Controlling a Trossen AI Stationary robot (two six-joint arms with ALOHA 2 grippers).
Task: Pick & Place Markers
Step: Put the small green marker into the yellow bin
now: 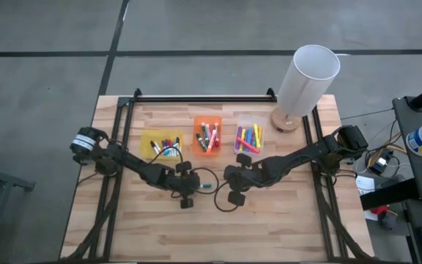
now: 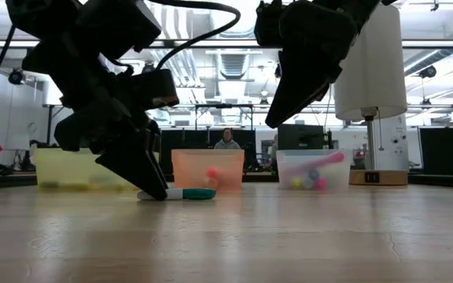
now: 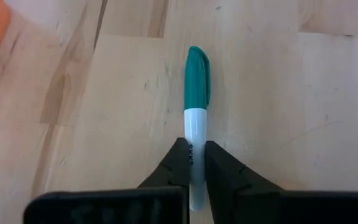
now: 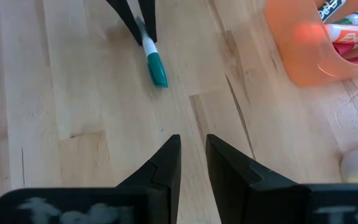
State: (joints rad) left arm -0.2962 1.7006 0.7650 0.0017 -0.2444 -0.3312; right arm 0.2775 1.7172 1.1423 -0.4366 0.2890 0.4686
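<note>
A marker with a teal cap and a white barrel (image 3: 197,93) lies flat on the wooden table, also seen in the high view (image 1: 205,186) and the low view (image 2: 189,193). My left gripper (image 3: 193,163) (image 1: 185,185) is down at the table, shut on the marker's white end. My right gripper (image 4: 192,149) (image 1: 234,192) hangs above the table to the right of the marker, its fingers a narrow gap apart with nothing between them. More markers lie in the yellow bin (image 1: 161,144), the orange bin (image 1: 207,136) and the clear bin (image 1: 249,138). My left gripper pinches the marker's white barrel (image 3: 196,134) between its two fingers, near the end away from the cap. The fingers (image 2: 152,182) come slanting down from the table's left. The marker rests on the table, its teal cap (image 3: 197,78) pointing away from the gripper.
Three small bins stand in a row behind the grippers. A tall white cylinder on a round wooden base (image 1: 306,81) stands at the far right corner. Bare wood stretches toward the near edge (image 1: 211,235). A person (image 2: 227,140) shows far behind the table.
</note>
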